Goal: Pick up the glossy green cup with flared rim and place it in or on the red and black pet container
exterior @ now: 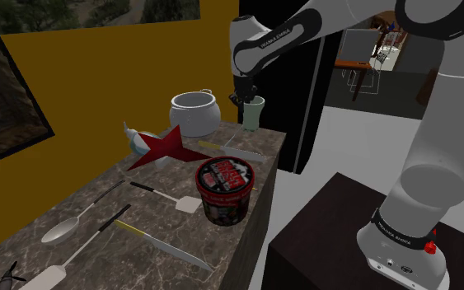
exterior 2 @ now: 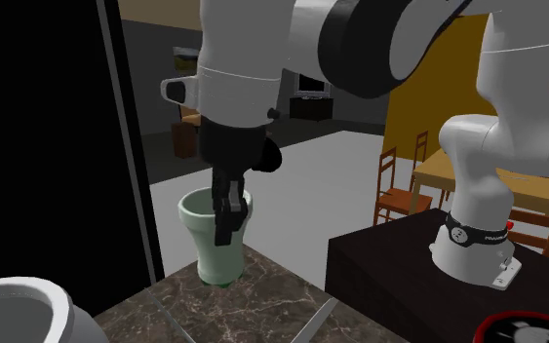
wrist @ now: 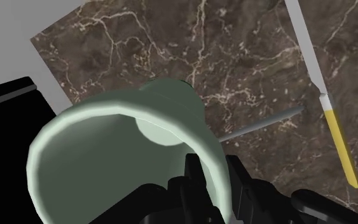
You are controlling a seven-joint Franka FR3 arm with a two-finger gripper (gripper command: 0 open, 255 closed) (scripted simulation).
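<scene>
Hand clamped on rim wall of upright pale green cup, one finger inside; red-black pet container sits well apart along desk, twd shoulder view's bottom.

A pale green cup with a flared rim looks smooth, with a soft sheen. The dark brown countertop is marble-like stone, white-veined and polished. A long knife has a pale grey blade and smooth yellow handle.
</scene>
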